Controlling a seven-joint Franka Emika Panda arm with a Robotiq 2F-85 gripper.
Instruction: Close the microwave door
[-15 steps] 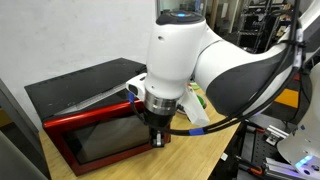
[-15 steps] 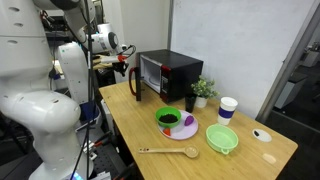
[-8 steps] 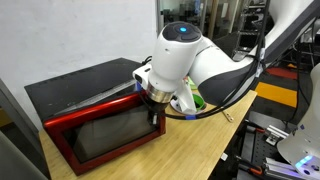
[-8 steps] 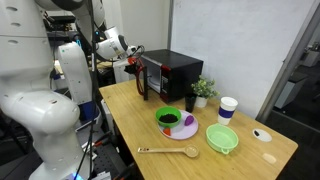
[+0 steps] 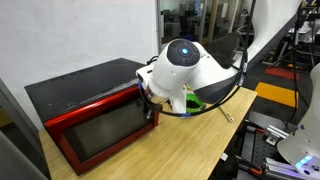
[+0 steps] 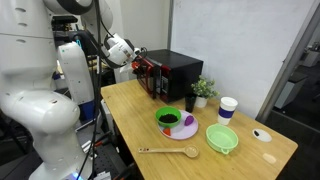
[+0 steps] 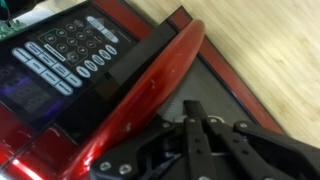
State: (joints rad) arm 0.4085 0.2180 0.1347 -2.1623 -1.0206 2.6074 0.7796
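The wide red-framed, dark-glass microwave door (image 5: 95,135) stands almost flush on the boxy black microwave (image 5: 75,85), a stiff, light hinged panel probably best pushed at its free red edge, where the black gripper (image 7: 195,118), fingers pinched together on nothing, is pushing it closed.

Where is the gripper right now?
In an exterior view the gripper sits at the end of the microwave door nearest the arm; the wrist view shows it beside the door's red edge, below the keypad.
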